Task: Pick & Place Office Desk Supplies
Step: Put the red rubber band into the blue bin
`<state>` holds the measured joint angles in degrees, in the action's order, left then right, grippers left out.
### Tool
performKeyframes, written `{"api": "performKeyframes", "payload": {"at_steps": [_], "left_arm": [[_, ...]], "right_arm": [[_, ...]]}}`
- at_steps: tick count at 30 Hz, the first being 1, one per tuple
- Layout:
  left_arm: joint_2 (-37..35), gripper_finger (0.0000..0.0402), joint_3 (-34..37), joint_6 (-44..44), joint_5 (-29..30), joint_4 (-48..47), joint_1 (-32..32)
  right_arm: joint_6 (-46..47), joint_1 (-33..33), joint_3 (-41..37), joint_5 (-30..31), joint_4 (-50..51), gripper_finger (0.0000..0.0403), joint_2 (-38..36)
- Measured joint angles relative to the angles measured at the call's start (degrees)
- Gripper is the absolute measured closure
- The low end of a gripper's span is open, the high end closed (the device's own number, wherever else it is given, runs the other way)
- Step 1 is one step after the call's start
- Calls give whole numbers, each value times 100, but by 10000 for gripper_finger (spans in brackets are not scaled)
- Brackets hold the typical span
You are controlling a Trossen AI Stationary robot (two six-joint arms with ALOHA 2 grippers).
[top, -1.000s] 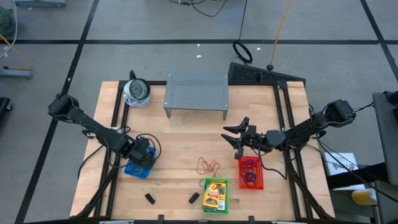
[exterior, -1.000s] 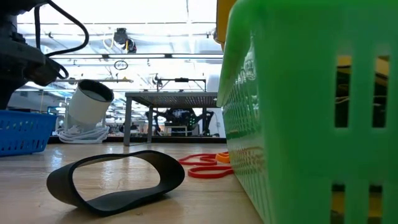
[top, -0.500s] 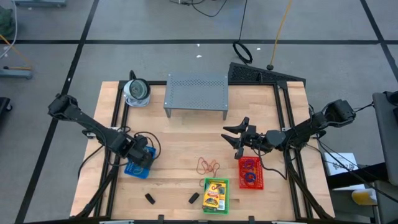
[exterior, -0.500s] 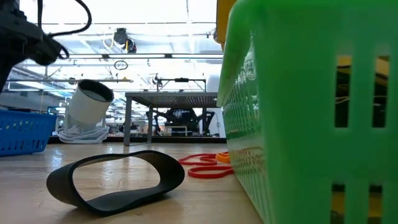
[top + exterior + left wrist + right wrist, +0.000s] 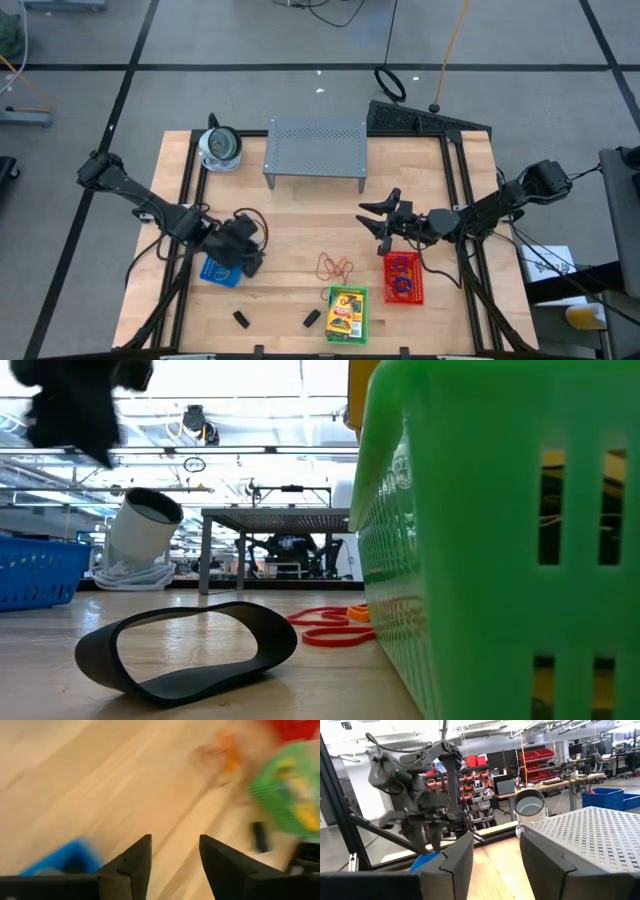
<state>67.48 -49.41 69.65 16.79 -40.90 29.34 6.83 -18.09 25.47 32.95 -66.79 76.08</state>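
Left side of the worktop (image 5: 290, 215): the left tool (image 5: 248, 250) hovers at the inner edge of the blue basket (image 5: 218, 270). The left wrist view shows its fingers parted with nothing between them, so it is released and empty.

Task items, left to right: two small black bands (image 5: 241, 319) and (image 5: 311, 318) near the front edge; a cluster of rubber-band loops (image 5: 335, 267) in orange and red at centre front; crayon boxes (image 5: 346, 312) seated in the green basket (image 5: 347, 336); further loops (image 5: 402, 275) lying in the red basket (image 5: 404, 298). In the low view a black band (image 5: 186, 651) lies flat in the foreground, with red loops (image 5: 330, 626) behind it.

Judgement: the left arm appears to be between a drop at the blue basket and the next pick. The loose loops are the nearest reachable item. They lie flat and thin, so the fingers should descend to the surface, straddle one strand and close only once in contact.

Right side: the right tool (image 5: 383, 218) is suspended above the worktop just behind the red basket, fingers spread and empty.

Surroundings: the grey perforated shelf (image 5: 315, 147) and the round white-grey object (image 5: 219, 146) stand at the rear, well apart from the pick area. The green basket sits just beside the loops and limits approach from the front.
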Motion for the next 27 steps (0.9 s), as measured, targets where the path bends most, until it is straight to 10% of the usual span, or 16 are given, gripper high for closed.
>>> {"api": "performKeyframes", "payload": {"at_steps": [14,27], "left_arm": [[0,227,0,-4392,866,3358,-76],[1170,227,4,-6716,984,5335,-470]], "right_arm": [[143,0,2,-2,-121,248,1],[151,0,2,-4,10,248,1]]}}
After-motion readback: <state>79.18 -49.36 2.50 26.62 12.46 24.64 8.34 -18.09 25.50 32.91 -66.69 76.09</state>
